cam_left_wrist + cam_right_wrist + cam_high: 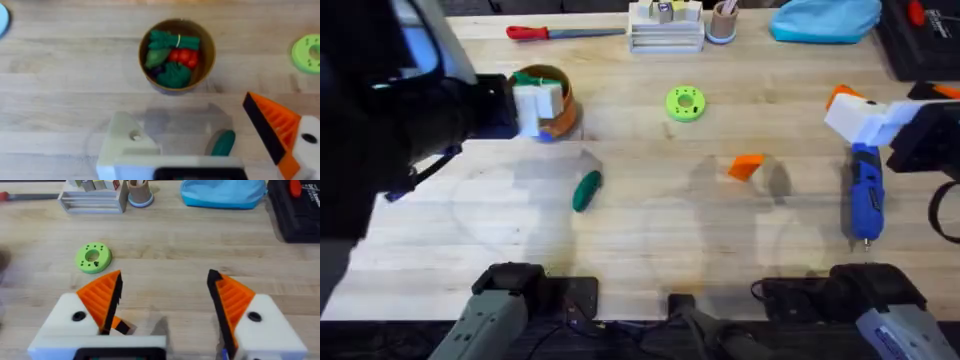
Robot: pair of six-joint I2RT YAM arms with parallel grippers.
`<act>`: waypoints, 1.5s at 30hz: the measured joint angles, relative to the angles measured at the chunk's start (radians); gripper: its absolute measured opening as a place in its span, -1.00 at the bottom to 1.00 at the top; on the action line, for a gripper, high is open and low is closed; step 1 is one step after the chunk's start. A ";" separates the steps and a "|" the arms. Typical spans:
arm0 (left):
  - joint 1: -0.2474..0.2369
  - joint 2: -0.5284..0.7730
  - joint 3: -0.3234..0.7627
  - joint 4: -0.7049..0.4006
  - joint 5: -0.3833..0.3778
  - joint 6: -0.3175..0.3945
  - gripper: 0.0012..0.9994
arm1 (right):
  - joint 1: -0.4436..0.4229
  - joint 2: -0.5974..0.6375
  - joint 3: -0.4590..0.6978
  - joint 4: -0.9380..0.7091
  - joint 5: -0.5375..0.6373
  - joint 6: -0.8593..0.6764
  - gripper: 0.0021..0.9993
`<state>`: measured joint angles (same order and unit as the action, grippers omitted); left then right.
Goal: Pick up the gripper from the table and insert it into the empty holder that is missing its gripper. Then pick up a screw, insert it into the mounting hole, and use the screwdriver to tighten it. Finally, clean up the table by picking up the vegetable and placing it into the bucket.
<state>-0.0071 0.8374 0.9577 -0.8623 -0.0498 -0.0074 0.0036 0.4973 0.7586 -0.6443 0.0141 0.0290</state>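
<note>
The loose orange gripper lies on the table right of centre; a sliver of it peeks out under my right fingers. My left gripper hovers open beside the bucket. In its wrist view one finger is the bare white holder, the other carries an orange pad. The bucket holds a heap of green and red toy vegetables. The dark green vegetable lies on the wood near it. My right gripper is open above the blue screwdriver.
A green disc with holes sits mid-table. Along the far edge lie a red-handled screwdriver, a white rack, a small cup and a blue cloth. A black case is at the far right.
</note>
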 joint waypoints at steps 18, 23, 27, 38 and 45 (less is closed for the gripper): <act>-0.084 0.091 0.000 -0.310 0.148 0.135 -0.98 | 0.000 0.000 0.000 0.000 0.000 -0.003 0.98; -0.148 0.090 0.000 -0.321 0.164 0.158 -0.49 | 0.000 0.000 0.000 0.000 0.000 -0.003 0.98; -0.174 0.075 0.000 -0.287 0.166 0.161 0.73 | 0.000 0.000 0.000 -0.005 0.000 -0.003 0.98; -0.187 0.032 0.000 0.089 0.281 0.165 0.98 | 0.000 0.000 0.000 -0.128 0.000 -0.004 0.98; -0.187 0.032 0.000 0.077 0.348 0.097 0.98 | 0.000 0.000 0.000 -0.306 0.000 -0.003 0.98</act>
<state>-0.1940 0.8696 0.9581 -0.7856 0.2986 0.0891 0.0036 0.4973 0.7589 -0.9503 0.0143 0.0257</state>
